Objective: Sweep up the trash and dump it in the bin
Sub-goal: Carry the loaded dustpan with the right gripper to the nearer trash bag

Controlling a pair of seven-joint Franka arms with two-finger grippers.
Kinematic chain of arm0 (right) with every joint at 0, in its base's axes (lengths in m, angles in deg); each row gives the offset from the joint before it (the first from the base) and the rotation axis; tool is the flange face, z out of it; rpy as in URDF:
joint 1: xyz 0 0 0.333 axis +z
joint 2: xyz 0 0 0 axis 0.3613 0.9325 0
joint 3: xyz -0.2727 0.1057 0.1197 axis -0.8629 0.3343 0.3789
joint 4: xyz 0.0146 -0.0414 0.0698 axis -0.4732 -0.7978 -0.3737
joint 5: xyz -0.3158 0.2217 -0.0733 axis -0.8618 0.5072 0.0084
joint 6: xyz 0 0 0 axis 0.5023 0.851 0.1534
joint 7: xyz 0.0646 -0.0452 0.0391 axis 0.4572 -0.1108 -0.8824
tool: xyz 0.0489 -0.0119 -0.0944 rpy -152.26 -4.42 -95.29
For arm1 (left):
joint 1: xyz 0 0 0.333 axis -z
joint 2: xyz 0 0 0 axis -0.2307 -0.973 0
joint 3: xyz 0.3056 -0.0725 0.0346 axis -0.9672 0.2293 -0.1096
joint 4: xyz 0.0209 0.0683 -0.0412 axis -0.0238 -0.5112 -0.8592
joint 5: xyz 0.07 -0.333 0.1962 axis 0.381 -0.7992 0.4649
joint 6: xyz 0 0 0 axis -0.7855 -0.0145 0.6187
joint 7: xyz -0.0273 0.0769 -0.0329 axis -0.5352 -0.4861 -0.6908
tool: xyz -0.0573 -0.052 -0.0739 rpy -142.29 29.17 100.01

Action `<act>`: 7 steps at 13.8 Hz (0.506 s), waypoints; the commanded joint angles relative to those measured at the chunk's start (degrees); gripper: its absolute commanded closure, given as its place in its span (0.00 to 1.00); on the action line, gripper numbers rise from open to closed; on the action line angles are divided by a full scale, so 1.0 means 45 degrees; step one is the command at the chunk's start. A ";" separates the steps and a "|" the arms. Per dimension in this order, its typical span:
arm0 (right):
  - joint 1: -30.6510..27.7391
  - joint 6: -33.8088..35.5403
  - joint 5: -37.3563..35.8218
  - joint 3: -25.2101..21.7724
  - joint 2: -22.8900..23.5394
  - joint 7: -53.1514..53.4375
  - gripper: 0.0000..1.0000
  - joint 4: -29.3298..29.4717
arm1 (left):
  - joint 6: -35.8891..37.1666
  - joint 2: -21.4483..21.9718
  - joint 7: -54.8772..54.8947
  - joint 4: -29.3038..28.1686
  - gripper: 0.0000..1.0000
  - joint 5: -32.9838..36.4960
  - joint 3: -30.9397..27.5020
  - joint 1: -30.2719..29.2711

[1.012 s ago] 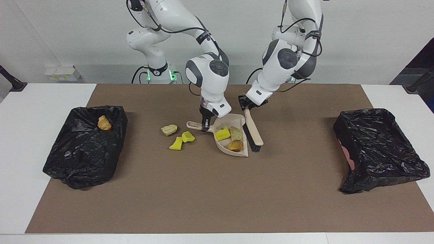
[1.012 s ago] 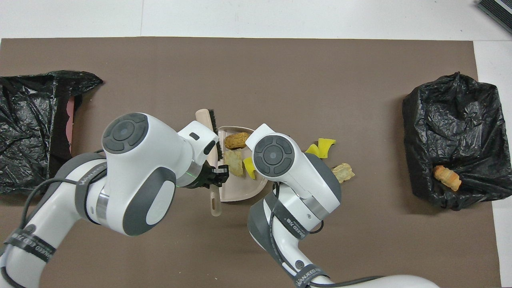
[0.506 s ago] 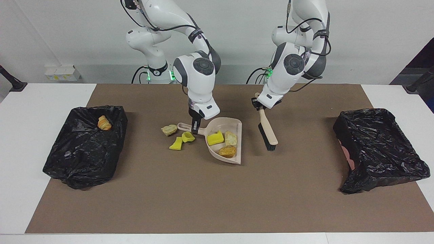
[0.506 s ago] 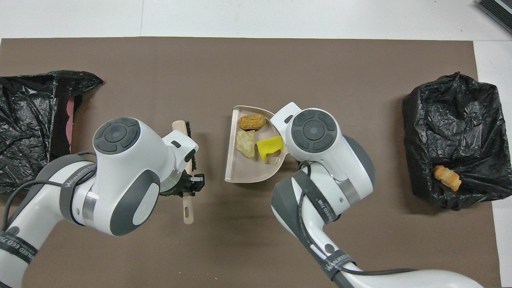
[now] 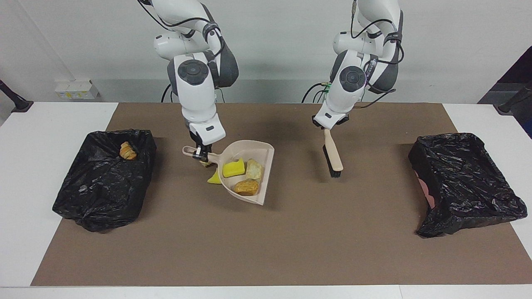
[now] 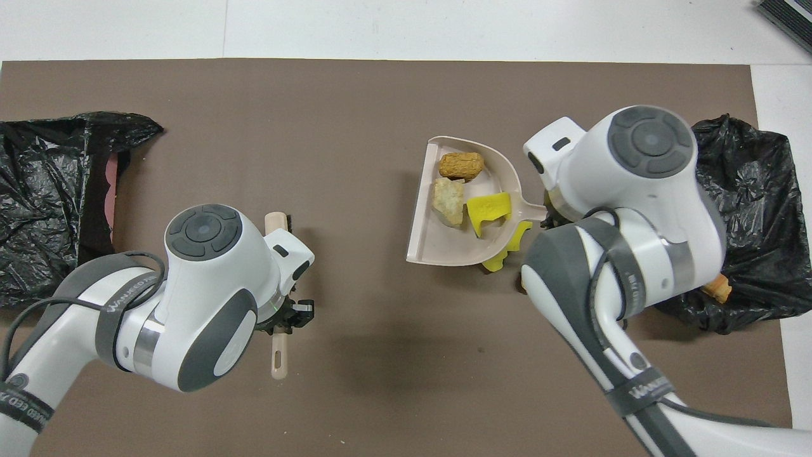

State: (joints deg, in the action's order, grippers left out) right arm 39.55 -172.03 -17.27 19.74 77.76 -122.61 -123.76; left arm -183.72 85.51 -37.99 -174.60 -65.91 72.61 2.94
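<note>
Two grippers are clenched. The left gripper (image 5: 326, 124) grasps the brush (image 5: 332, 155) by its handle, bristles hanging over bare mat (image 5: 291, 241). The right gripper (image 5: 201, 154) clamps the dustpan (image 5: 245, 147) handle.

In the last second the arms have parted. The brush has swung off toward the left arm's end, and the dustpan has risen and travelled toward the right arm's end. I judge that sweeping has paused and a dump run has begun.

The pan carries three pieces of trash: a yellow sponge piece (image 5: 233, 168), a cream lump (image 5: 253, 169) and an orange-brown lump (image 5: 246, 187), all short of the lip. Under the pan a yellow scrap (image 5: 214, 179) lies on the mat, unswept.

The lined bin (image 5: 99, 187), holding one bread lump (image 5: 127, 150), is near with nothing between. Farther from the robots the mat is open.
</note>
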 commanded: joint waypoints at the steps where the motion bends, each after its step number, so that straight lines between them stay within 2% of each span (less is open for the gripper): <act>1: -0.1186 0.0415 0.0493 0.0046 -0.0100 -0.1329 1.00 0.0658 | 0.0133 0.0827 -0.1430 -0.0599 1.00 0.0222 0.0336 0.0834; 5: -0.3257 0.0474 0.0708 0.0046 -0.0080 -0.3321 1.00 0.1088 | 0.0073 0.1141 -0.1710 -0.0932 1.00 -0.0244 0.1333 0.0856; 7: -0.4155 0.0474 0.0650 -0.0012 -0.0119 -0.4258 1.00 0.1109 | 0.0014 0.1840 -0.2021 -0.1690 1.00 -0.1277 0.1859 0.0991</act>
State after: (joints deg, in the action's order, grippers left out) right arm 24.11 -171.14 -15.68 19.29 77.60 -137.68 -119.54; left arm -183.28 88.90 -45.81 -177.58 -68.75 79.73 6.64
